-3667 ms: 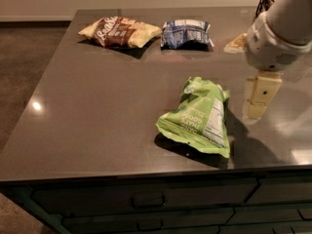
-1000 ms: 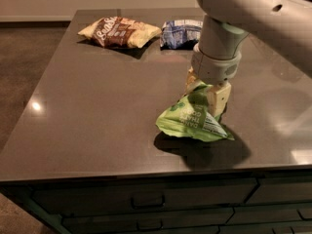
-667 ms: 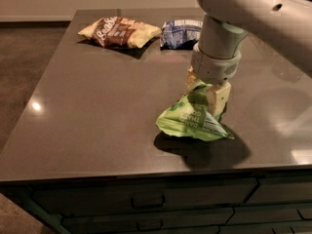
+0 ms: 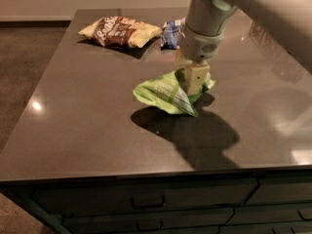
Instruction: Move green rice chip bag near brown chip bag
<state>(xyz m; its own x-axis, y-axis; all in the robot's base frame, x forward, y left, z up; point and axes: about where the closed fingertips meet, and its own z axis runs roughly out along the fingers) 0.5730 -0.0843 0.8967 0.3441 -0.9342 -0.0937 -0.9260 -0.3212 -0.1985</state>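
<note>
Over the table (image 4: pixel 87 130), hand (image 4: pixel 194 83) clamped on green rice chip bag (image 4: pixel 163 92), airborne.

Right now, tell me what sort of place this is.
Probably a kitchen or break room: a dark grey countertop over dark handled drawers, a brown-and-yellow chip bag lying on it. The end effector holds a crinkled lime-green snack bag above it.

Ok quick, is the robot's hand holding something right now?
Gripper: fingers closed on the green rice chip bag, holding it up off the table, near its middle.
</note>
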